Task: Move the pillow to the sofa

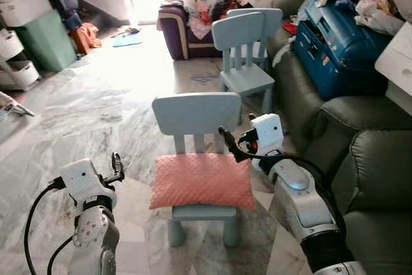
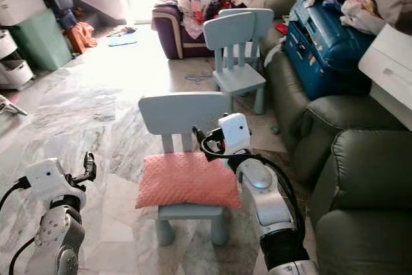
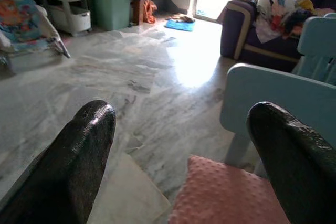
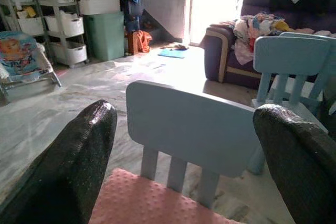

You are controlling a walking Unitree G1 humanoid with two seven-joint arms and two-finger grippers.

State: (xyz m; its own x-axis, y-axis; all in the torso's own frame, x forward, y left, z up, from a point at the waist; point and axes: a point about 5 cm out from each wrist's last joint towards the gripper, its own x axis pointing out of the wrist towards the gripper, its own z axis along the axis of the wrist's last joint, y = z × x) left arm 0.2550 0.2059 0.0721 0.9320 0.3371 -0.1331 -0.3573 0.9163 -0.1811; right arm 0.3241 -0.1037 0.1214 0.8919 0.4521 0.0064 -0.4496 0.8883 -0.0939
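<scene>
While the pink pillow [image 1: 201,180] lies flat on the seat of the near blue chair [image 1: 196,115], the right gripper [image 1: 228,141] hovers spread at its right edge, the left gripper [image 1: 117,166] spread off its left edge, the sofa [image 1: 360,159] beside.

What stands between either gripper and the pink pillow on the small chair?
Nothing visible does. The pink pillow lies on the seat of the near blue chair. The left gripper hangs open at its left edge and the right gripper is open above its back right corner, beside the chair's backrest.
</scene>
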